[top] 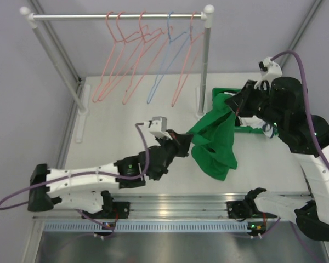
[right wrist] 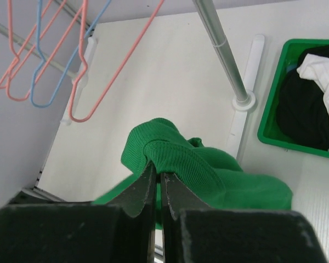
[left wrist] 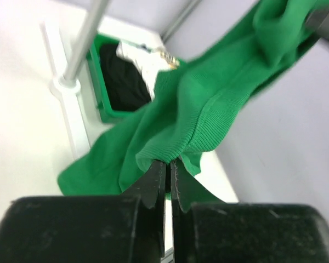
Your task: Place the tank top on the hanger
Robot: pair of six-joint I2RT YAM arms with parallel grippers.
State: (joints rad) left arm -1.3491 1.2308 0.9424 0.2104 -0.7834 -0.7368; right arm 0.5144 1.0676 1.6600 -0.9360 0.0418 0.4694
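Green ribbed cloth of the sleeveless tank top (top: 215, 143) hung above the table (top: 115, 126) between both arms, the left gripper (top: 187, 139) and right gripper (top: 233, 112) each clamped on a fold. Doing this well probably meant holding it taut and opening a strap toward the thin salmon-pink wire hanger (top: 182, 76).

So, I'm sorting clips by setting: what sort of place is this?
Probably a robot lab bench: two arms bolted to a white table, a clothes rail with wire hangers, a green bin of garments.

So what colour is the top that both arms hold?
Plain bright green top, best seen in the top external view.
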